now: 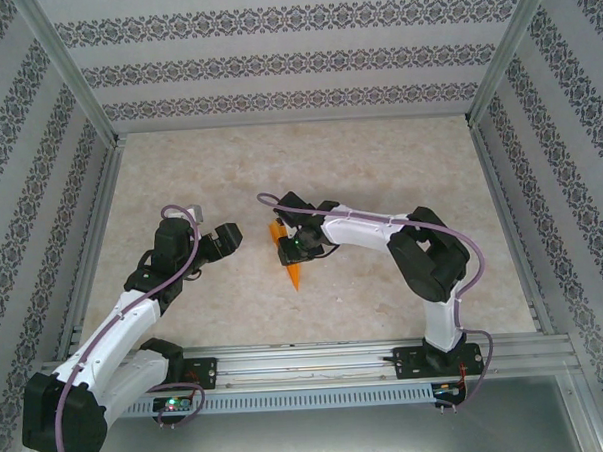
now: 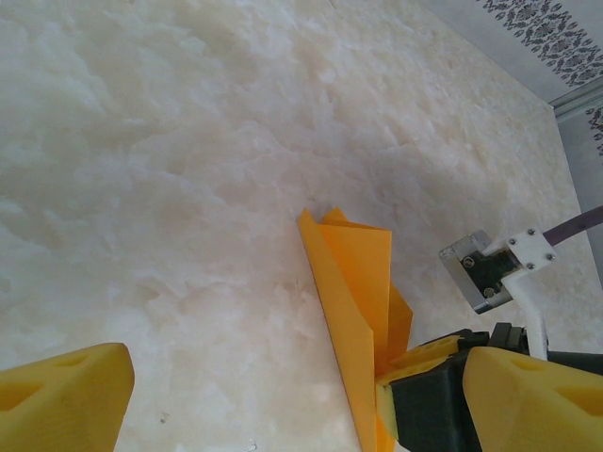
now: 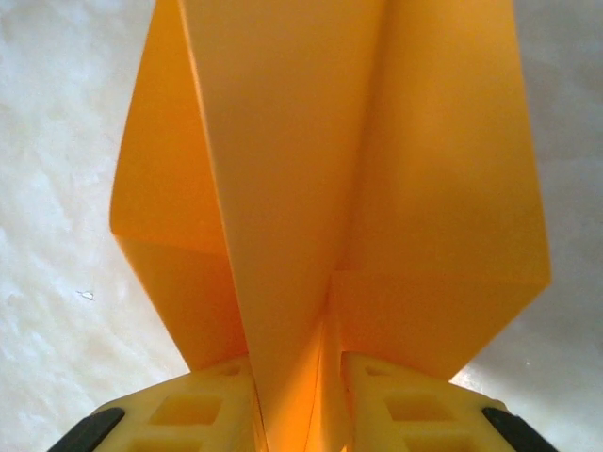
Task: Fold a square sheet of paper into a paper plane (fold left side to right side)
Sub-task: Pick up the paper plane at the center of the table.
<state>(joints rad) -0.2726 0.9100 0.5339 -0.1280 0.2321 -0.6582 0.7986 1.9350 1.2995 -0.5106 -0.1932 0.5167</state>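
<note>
Straddling the paper plane at its centre keel, the right claw has both pads still apart around the fold, wings flaring out beyond them. Plane is over the middle of the table, pointed tip toward the arm bases. Left claw is spread wide just left of it, apart.

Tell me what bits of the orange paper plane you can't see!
- Top view: the paper plane is too small to show its folds, and the right gripper covers part of it.
- Left wrist view: the bottom edge and a yellow finger cut off its lower end.
- Right wrist view: the top edge cuts it off; pinched yet or not, unclear.
</note>
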